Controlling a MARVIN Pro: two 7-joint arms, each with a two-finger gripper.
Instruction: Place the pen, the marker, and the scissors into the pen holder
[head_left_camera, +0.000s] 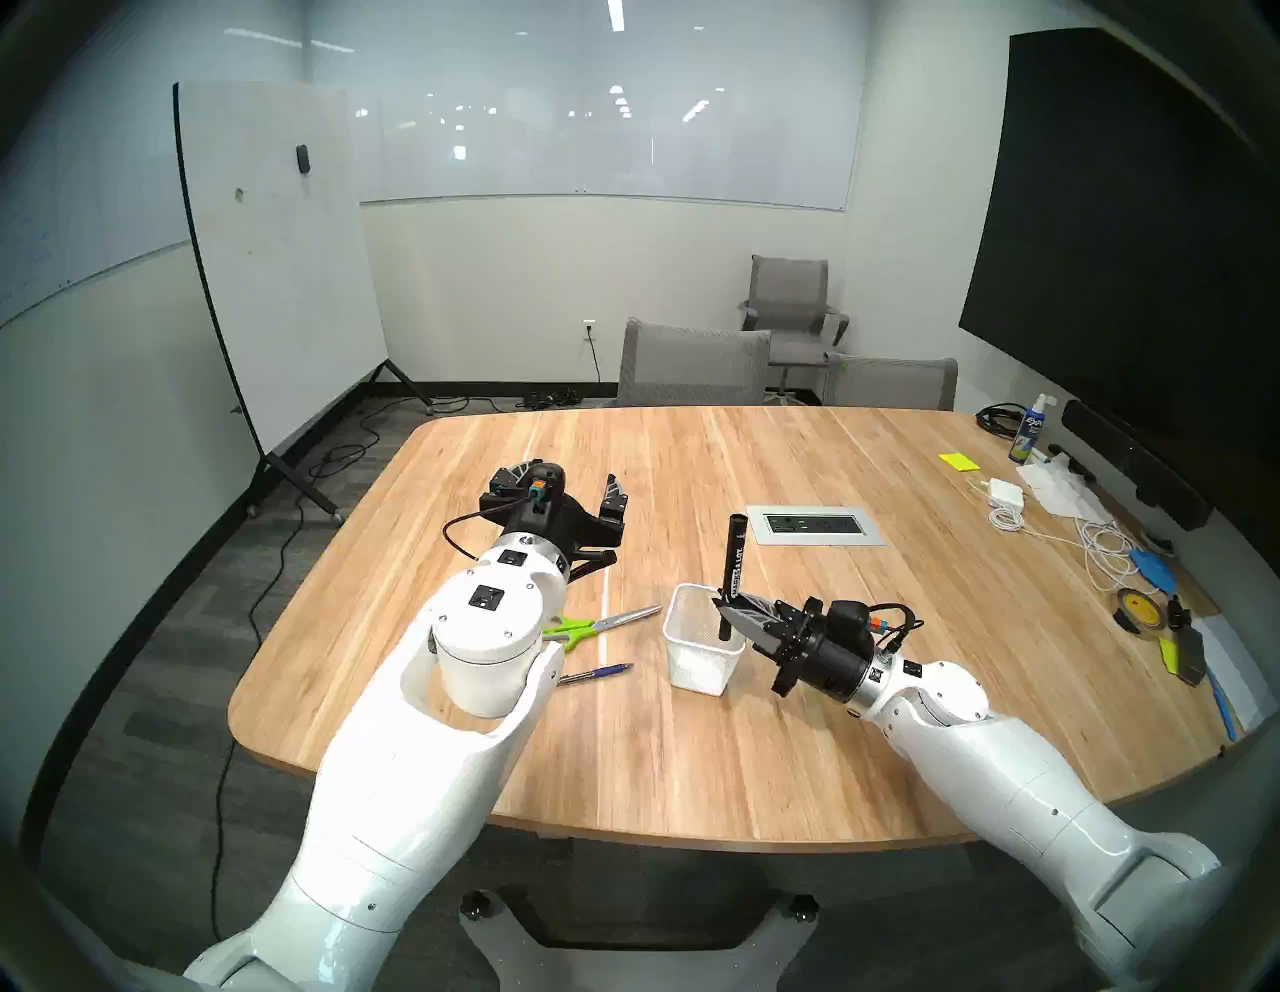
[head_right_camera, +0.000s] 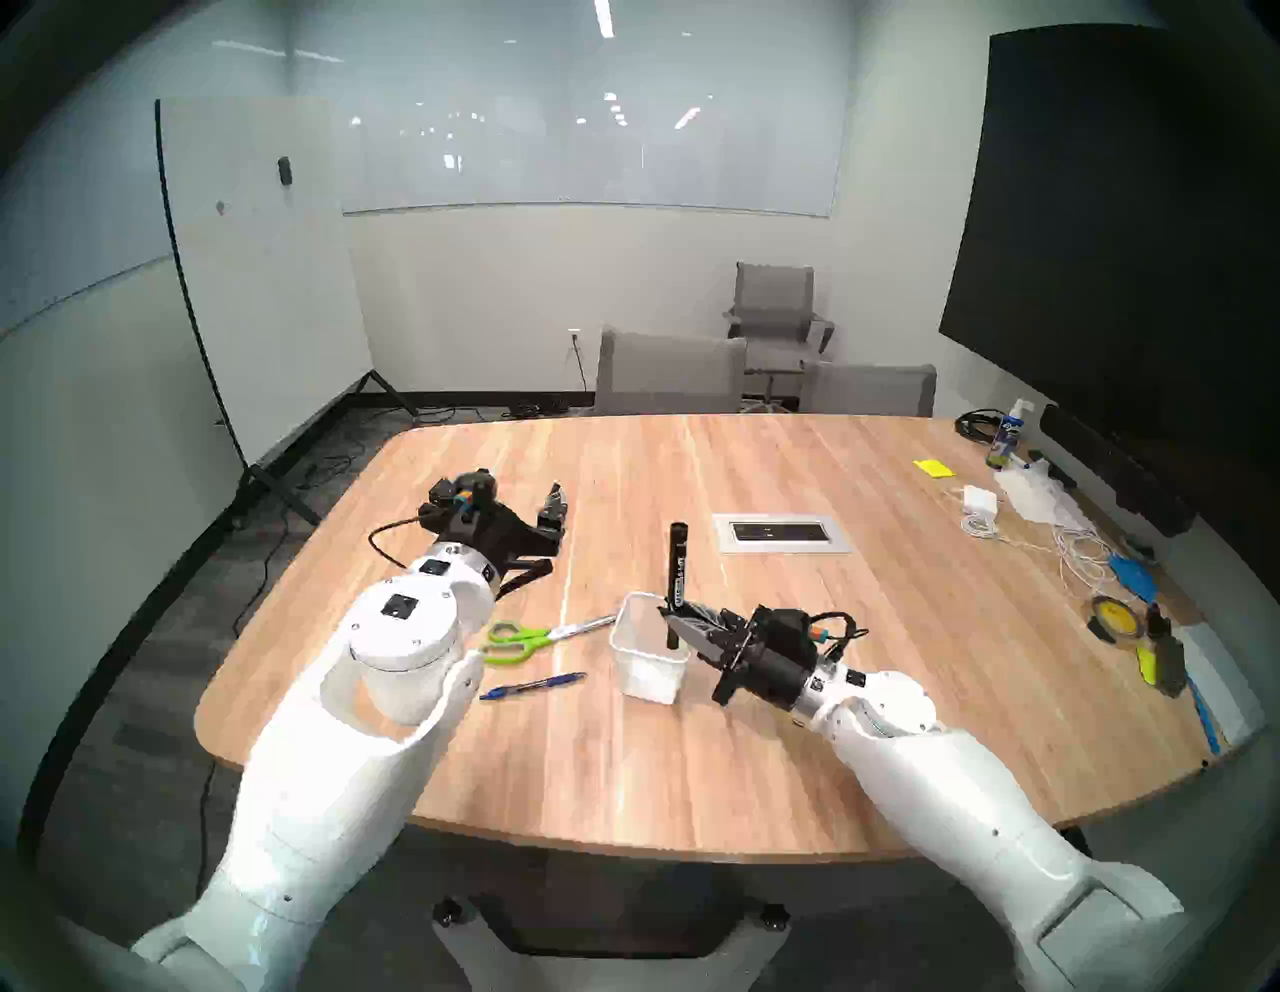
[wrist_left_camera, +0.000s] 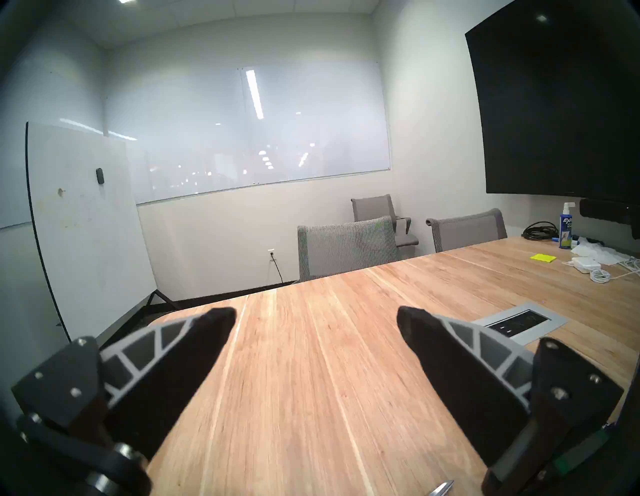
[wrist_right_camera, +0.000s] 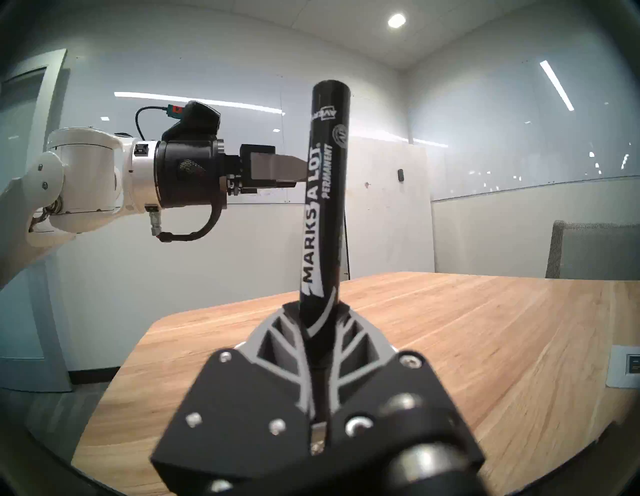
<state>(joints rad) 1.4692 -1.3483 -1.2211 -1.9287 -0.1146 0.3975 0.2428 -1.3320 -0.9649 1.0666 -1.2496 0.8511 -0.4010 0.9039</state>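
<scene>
R gripper (head_left_camera: 729, 604) is pinching the black marker (head_left_camera: 733, 554) low on its barrel, upright, lower end dipping inside the pen holder (head_left_camera: 699, 651) — prob. so it drops in straight. L gripper (head_left_camera: 571, 499) is hanging w/ jaws wide apart, empty, above the table (head_left_camera: 762, 748). Scissors (head_left_camera: 596, 625) & pen (head_left_camera: 597, 673) are lying left of the holder — not yet placed.

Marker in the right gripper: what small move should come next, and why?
Probably open the right gripper. Its jaws are shut on the black marker, which stands upright with its lower end already inside the white mesh pen holder. Releasing should let it settle in. The scissors and pen lie on the table, left of the holder.
</scene>
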